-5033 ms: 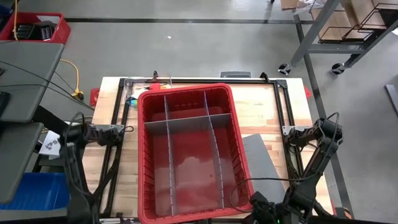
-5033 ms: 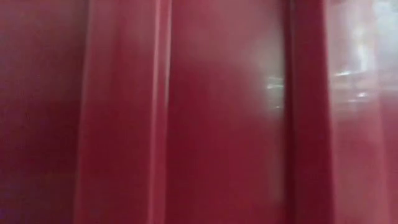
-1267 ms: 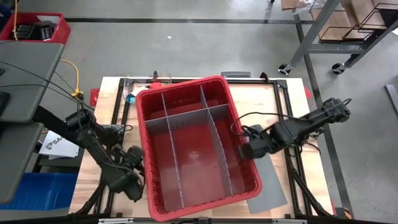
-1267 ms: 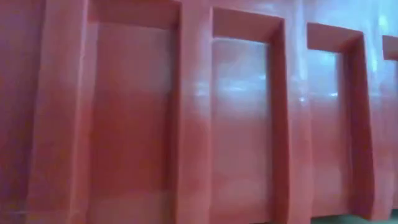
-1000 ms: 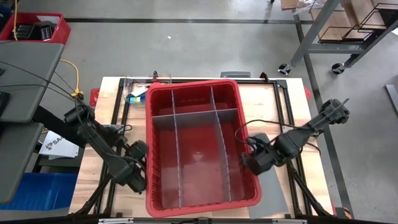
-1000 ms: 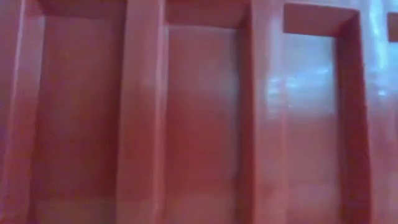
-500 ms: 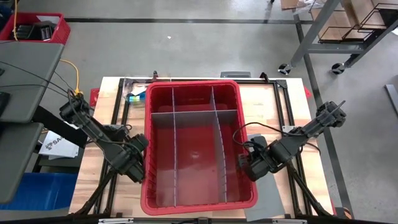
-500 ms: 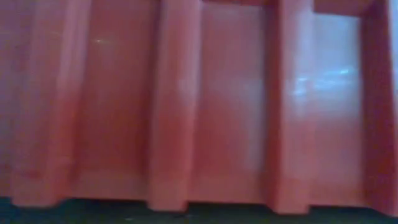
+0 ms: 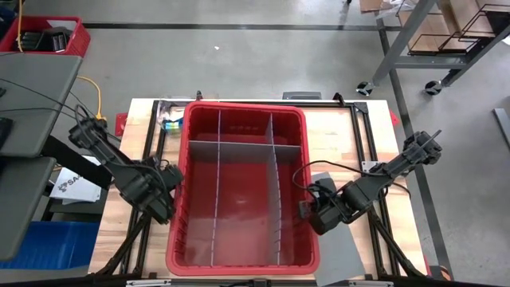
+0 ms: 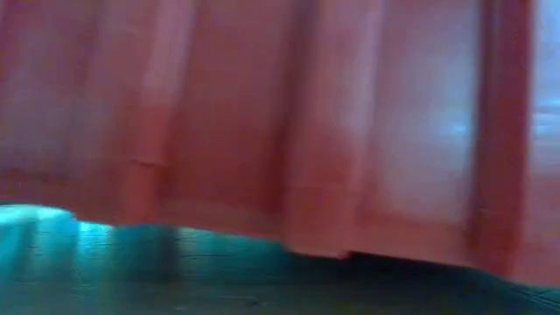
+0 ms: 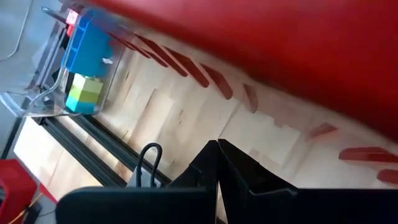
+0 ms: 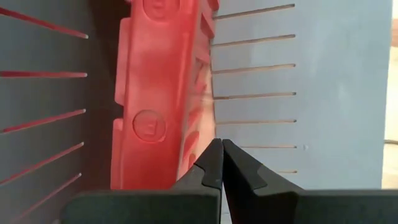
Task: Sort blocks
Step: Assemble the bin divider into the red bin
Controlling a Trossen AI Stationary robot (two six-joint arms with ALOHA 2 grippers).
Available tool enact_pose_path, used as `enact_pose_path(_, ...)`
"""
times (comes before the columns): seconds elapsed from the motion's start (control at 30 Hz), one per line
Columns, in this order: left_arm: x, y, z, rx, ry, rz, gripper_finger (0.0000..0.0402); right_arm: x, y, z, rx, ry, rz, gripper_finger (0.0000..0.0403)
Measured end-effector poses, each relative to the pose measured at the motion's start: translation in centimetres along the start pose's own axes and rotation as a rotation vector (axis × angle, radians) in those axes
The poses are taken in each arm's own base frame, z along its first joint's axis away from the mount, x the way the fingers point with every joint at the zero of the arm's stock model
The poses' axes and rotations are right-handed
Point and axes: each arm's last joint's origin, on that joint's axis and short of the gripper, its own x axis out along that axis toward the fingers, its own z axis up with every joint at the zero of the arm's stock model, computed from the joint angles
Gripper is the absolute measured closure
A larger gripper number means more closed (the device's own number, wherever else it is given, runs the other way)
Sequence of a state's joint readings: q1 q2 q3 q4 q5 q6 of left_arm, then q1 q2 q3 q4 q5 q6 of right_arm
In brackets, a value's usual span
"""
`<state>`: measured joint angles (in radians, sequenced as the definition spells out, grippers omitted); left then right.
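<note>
Presently the blocks sit at the table's far left corner, outside the bin and just beside its left wall. The left gripper, clenched and empty, flanks the bin's left wall and is nearer; the right gripper, likewise clenched on nothing, flanks the opposite wall.

Blue block stacked w/ green block, far-left table corner, beside bin

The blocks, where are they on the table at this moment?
In the high view the blocks sit in a clear holder at the table's far left corner, just outside the red bin; the left wrist view shows a blue and a green one.
</note>
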<state>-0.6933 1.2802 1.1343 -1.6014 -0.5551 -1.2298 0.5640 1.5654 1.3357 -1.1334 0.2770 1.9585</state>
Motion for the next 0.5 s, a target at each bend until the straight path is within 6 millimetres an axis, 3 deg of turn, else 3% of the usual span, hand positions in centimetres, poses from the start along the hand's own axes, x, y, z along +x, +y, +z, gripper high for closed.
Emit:
enact_pose_path(0.23, -0.24, 0.09, -0.04, 0.047, 0.033, -0.052, 0.0402, -0.21, -0.23, -0.48, -0.047, 0.020, -0.008, 0.0402)
enact_pose_path(0.5, -0.10, -0.10, -0.04, -0.082, 0.104, -0.082, 0.0402, -0.30, -0.84, -0.45, -0.068, 0.022, -0.070, 0.0402)
